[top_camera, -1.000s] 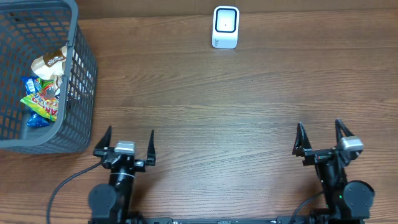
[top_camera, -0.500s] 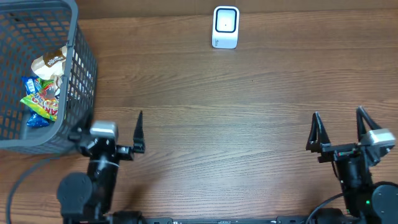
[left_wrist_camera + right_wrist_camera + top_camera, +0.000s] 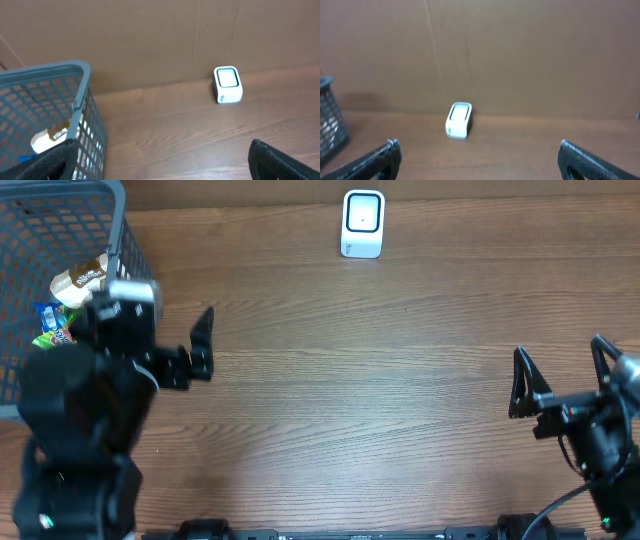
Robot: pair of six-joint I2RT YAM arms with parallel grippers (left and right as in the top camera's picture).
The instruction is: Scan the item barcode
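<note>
Here's the wooden worktop (image 3: pixel 400 380), filling the whole scene, a brown board wall along its far edge. At the far left corner sits the grey mesh basket (image 3: pixel 118 200), big and deep, and that's where the goods are.

The left arm (image 3: pixel 75 410) rears up tall beside the basket, its black bulk covering the basket's near right corner from above. The right arm (image 3: pixel 600 450) is raised high at the right side of the worktop, well apart from everything else.

Left claw (image 3: pixel 161 145): released, fingers spread wide, nothing between them. From its wrist view one finger hangs over the basket's near edge and the other over bare wood, and it faces towards the back wall. Right claw (image 3: pixel 559 348): released too, both fingers splayed and empty, hovering above the wood and aimed at the far edge.

The scanner (image 3: pixel 362 223), a small white box with a pale window, stands upright at the far edge, about mid-width, well away from both claws.

And the packets (image 3: pixel 78 278): down inside the basket against its right wall, a tan one on top, a bright green-and-red one (image 3: pixel 50 330) and a blue one below, partly hidden by the left arm. No claw is touching them.
</note>
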